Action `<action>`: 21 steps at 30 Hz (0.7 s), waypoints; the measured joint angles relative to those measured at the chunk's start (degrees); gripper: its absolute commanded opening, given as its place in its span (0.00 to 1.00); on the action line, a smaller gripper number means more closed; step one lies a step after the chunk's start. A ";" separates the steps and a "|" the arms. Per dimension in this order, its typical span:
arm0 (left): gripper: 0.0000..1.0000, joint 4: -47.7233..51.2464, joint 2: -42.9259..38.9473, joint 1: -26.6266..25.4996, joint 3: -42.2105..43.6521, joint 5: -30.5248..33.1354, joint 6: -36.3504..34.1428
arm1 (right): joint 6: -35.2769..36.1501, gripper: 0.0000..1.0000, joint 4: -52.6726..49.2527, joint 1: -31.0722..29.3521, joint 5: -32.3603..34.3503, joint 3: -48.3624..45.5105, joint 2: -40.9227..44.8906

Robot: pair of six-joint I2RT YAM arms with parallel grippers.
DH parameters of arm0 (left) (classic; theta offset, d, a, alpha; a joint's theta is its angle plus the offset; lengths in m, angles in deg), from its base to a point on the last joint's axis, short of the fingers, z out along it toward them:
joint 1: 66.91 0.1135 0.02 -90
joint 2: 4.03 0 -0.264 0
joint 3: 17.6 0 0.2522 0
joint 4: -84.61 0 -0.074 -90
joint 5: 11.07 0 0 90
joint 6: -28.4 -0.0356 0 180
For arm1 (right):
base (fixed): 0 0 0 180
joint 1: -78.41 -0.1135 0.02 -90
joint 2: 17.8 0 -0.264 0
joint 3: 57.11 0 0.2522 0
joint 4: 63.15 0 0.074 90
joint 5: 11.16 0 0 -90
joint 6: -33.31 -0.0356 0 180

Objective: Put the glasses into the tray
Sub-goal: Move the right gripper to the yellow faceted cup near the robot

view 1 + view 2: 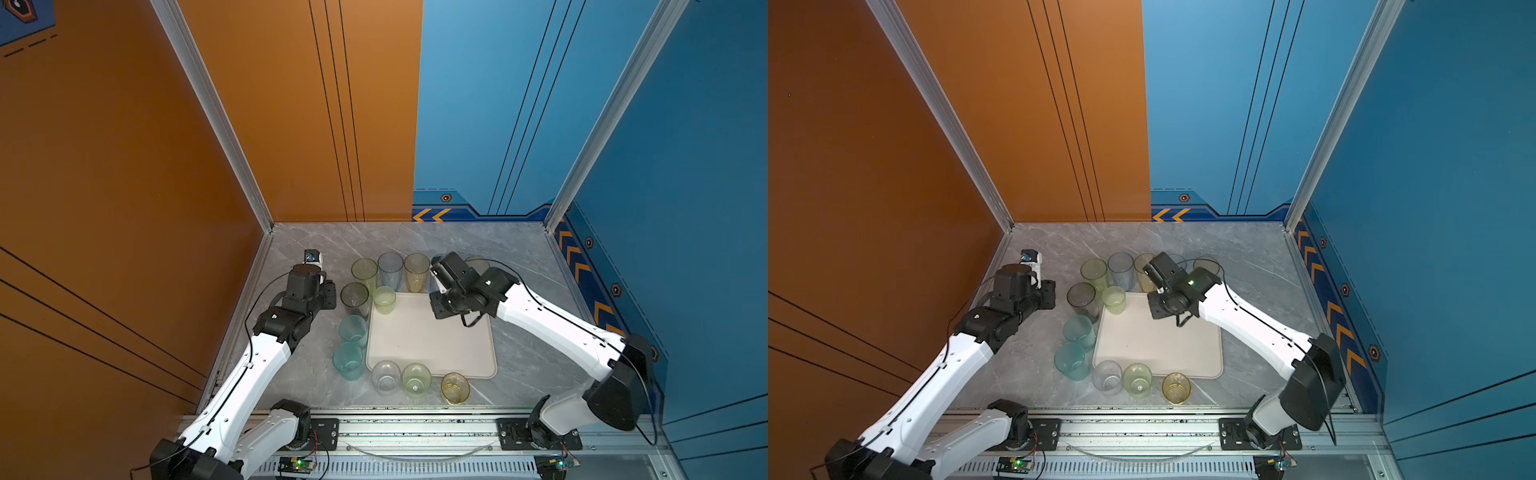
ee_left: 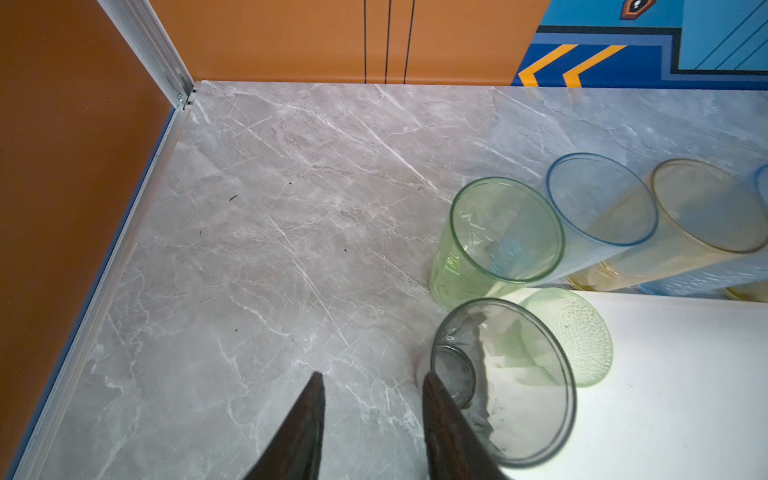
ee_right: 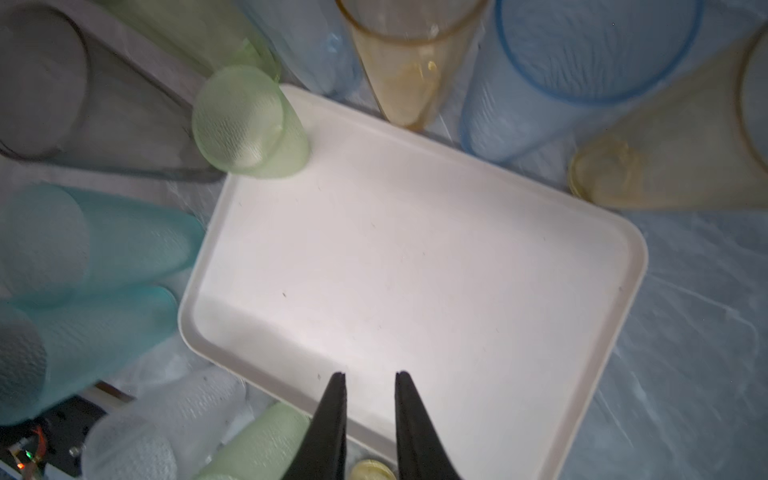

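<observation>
Tray [image 1: 428, 345] lies flat mid-table and is almost bare: one short green glass [image 1: 384, 300] stands upright inside it, in the far left corner. All other glasses are outside it on the grey marble table [image 1: 316, 374], packed close round the tray

Back row, left to right: tall green glass [image 1: 364, 272], blue glass [image 1: 390, 269], tall yellow glass [image 1: 417, 271], with more behind the right arm [image 1: 552, 324], partly hidden

Left side: smoky grey glass [image 1: 354, 297] just beside the tray's far left corner, then a teal glass [image 1: 352, 329] and a second teal glass [image 1: 348, 360] toward the front

Front edge: clear glass [image 1: 385, 376], pale green glass [image 1: 416, 379], short yellow glass [image 1: 455, 387], all upright

Left gripper [image 2: 372, 376] is high over the table just left of the smoky grey glass, fingers apart with only bare table between them. Can't tell if either finger touches the glass

Right gripper [image 3: 370, 374] hangs above the far part of the tray, fingers a narrow gap apart, holding nothing
</observation>
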 measured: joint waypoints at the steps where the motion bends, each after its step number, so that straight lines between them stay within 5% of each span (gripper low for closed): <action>1: 0.40 0.46 -0.50 -0.31 0.00 0.17 0.15 | -0.74 0.19 -1.05 -0.37 0.17 -2.89 2.64; 11: 0.40 3.56 -2.60 -0.83 -0.02 1.62 0.61 | -11.08 0.19 -10.03 -8.41 0.17 -16.31 21.94; 21: 0.40 4.22 -2.73 -1.51 -0.55 1.84 1.01 | -18.56 0.19 -11.76 -13.00 -0.59 -22.23 19.91</action>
